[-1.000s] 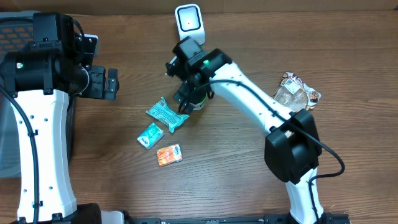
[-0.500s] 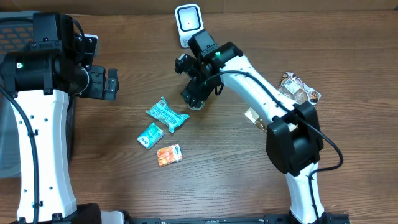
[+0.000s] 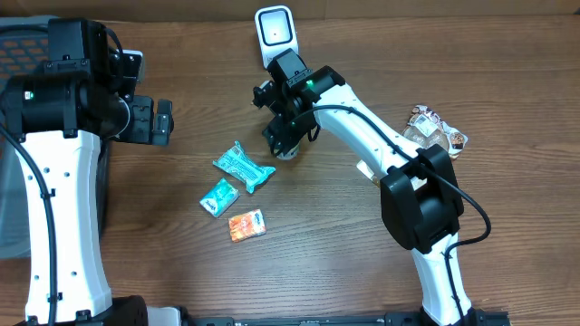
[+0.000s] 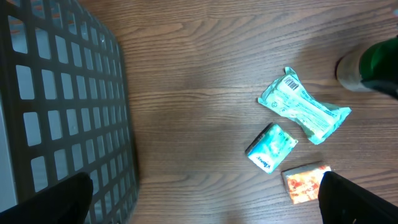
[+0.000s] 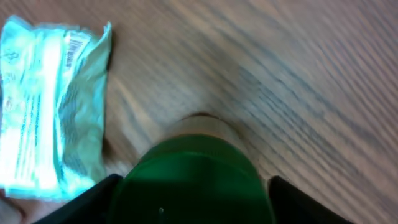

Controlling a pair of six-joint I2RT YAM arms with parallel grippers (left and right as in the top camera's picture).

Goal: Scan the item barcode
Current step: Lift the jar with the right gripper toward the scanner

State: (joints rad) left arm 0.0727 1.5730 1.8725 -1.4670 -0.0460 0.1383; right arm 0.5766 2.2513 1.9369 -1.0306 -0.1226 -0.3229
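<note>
1. Brown wood-grain desk (image 3: 326,272), with a dark plastic lattice basket (image 4: 62,93) at its left edge.
2. Left gripper (image 4: 204,186): jaws wide, empty.
3. Right gripper (image 3: 283,136): its fingers flank a green-capped round container (image 5: 193,180) near the middle of the desk, before the white scanner (image 3: 275,32). Whether it grips cannot be told.
4. Crinkled teal foil packet (image 3: 243,167), mid-desk. Its barcode shows in the wrist views only.

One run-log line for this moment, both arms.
left gripper: open, empty | right gripper: around green-capped container, grip unclear | scan: pending
</note>
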